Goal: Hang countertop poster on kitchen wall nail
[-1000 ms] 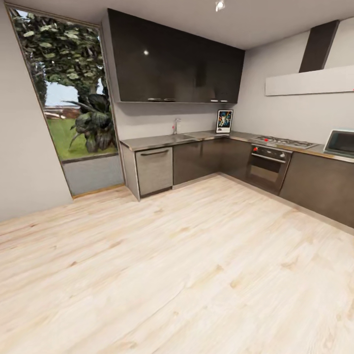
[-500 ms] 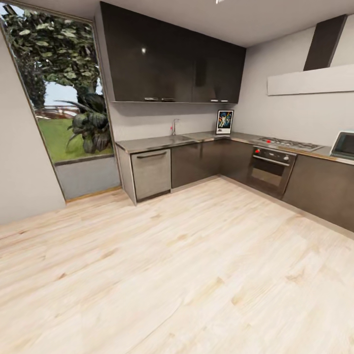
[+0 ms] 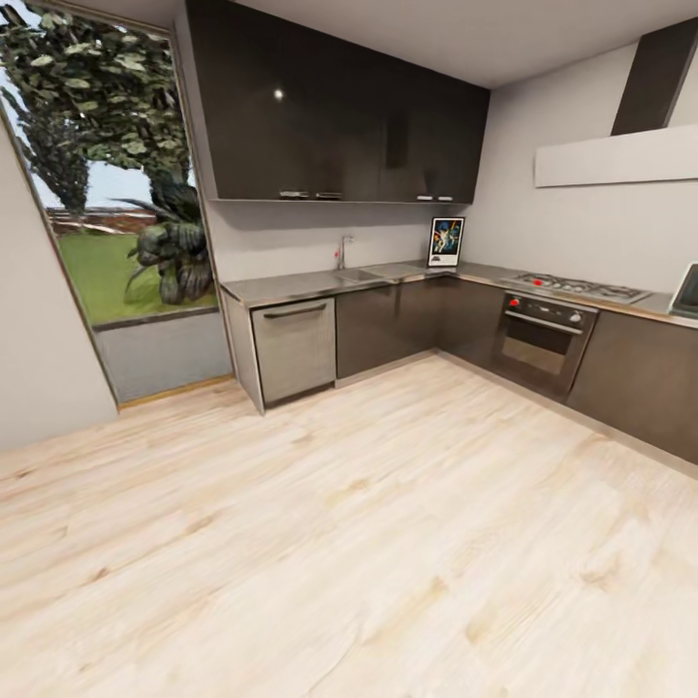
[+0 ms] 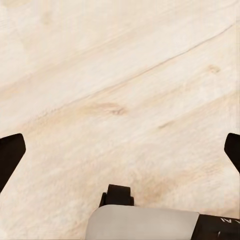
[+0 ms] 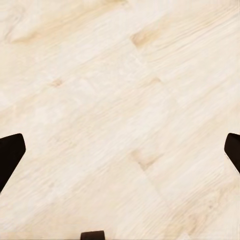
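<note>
Head view: pale wood-plank floor spans the foreground, with the L-shaped brushed grey steel kitchen countertop running along the far walls over dark brown-grey cabinet fronts. Upright rectangular Star Wars poster, black-framed with a white inner border and blue scene, stands on the countertop in the inner corner of the L, against the pale grey wall, well apart from the robot. Slim metal tap stands at the built-in sink on the same worktop; gas hob sits on the adjoining run above a dark oven with red knobs. Steel-fronted dishwasher closes the near end of the counter. Glossy black wall cabinets hang above; tall window beside them shows greenery. No wall nail can be made out at this range. Left wrist view: left gripper with dark fingertips set wide apart, nothing between them, floor boards beneath. Right wrist view: right gripper likewise spread wide and unloaded, over floor boards.
</note>
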Available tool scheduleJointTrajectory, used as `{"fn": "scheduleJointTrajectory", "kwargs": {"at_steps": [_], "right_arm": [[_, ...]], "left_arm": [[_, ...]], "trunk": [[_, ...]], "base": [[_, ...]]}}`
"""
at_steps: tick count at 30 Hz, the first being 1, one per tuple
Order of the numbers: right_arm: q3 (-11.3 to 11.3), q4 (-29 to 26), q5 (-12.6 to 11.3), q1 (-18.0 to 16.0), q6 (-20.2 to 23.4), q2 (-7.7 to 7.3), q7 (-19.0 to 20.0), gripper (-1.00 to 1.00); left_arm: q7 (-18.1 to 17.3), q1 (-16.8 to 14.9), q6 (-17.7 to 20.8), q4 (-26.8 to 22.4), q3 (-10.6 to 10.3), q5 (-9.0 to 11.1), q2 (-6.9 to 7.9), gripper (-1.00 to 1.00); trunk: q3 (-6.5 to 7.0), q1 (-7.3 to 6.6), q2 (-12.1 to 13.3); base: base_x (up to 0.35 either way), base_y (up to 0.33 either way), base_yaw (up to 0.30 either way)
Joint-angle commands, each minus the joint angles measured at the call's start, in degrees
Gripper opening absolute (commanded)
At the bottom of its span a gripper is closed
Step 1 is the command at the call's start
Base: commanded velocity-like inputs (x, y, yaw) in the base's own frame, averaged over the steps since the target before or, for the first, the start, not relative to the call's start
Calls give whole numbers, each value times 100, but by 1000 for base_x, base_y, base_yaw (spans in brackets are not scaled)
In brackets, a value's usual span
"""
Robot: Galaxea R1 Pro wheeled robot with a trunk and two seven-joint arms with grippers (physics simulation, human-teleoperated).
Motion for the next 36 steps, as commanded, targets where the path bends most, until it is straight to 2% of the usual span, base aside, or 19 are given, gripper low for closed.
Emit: {"fn": "scheduleJointTrajectory", "kwargs": {"at_steps": [1, 36], "right_arm": [[1, 5, 25, -3, -14, 0, -18, 100], [-5, 5, 19, -3, -14, 0, -18, 100]], "left_arm": [[1, 1, -8, -7, 17, -3, -5, 100], [0, 0, -8, -14, 23, -3, -5, 100]], "trunk": [[-5, 4, -2], [-5, 4, -2]], "base": [[334, -100, 0], [303, -183, 0]]}}
